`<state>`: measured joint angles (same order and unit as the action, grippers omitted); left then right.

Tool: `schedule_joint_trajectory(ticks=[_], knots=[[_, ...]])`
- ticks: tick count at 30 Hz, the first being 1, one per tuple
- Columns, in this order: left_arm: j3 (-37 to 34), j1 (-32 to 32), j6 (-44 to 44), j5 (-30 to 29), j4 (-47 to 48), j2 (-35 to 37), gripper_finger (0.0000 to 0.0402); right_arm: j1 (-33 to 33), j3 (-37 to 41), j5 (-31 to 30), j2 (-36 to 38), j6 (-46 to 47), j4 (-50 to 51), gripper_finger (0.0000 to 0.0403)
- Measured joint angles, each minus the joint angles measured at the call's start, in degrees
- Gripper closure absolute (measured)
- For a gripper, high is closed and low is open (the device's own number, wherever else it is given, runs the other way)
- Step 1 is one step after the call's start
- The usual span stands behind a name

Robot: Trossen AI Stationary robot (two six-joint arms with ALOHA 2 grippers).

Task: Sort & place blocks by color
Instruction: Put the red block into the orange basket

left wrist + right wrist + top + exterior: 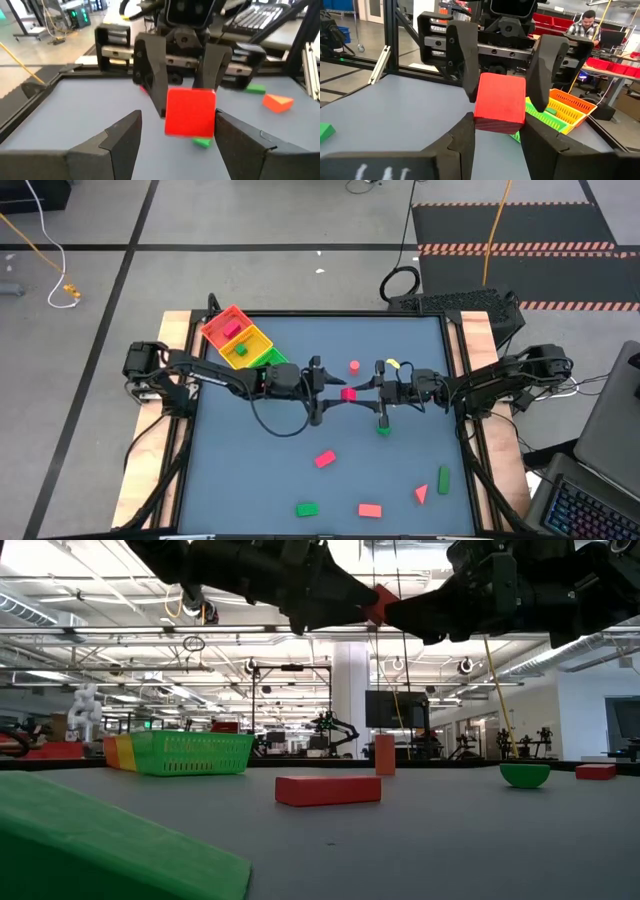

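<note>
Meeting at the centre of the high view, the left gripper and right gripper both reach a red cube held above the dark surface. Other blocks lie scattered toward the lower frame, and the tray sits upper left.

Low view: the cube hangs at the top centre between both arms, clear of the surface; a red brick lies in the middle.

Left wrist view: the left gripper's fingers are spread, with one finger touching the cube.

Right wrist view: the right gripper pinches the cube.
</note>
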<state>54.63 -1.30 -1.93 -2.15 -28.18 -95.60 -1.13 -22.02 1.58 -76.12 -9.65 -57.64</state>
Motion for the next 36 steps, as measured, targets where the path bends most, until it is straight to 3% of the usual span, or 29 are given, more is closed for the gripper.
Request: schedule_joint_trajectory(ticks=[3, 9, 21, 27, 30, 36], knots=[[-0.1, 0.0, 0.6, 0.0, -1.2, -1.3, 0.0186, 0.0, 0.0, 0.0, 0.0, 0.4, 0.0, 0.0282], [0.0, 0.0, 0.4, 2.2, -2.9, -2.7, 0.0275, 0.0, 0.1, 0.0, 0.0, 1.2, 0.3, 0.0273], [0.0, 0.1, 0.6, 2.3, -1.8, -1.5, 0.0275, 0.0, 0.0, -3.3, 0.1, 1.2, 0.8, 0.0249], [0.0, 0.5, 0.3, 1.2, 8.3, 5.8, 0.0275, 0.4, 1.0, -7.4, 0.0, 1.2, 1.4, 0.0236], [0.0, 0.3, -0.2, -5.9, 16.7, 11.2, 0.0275, 0.4, 1.7, -10.8, 0.0, 1.2, 1.5, 0.0219], [-0.1, 0.1, 3.7, -30.8, 42.2, 21.8, 0.0275, 0.4, 2.0, -15.1, 0.0, 1.6, 1.3, 0.0194]])
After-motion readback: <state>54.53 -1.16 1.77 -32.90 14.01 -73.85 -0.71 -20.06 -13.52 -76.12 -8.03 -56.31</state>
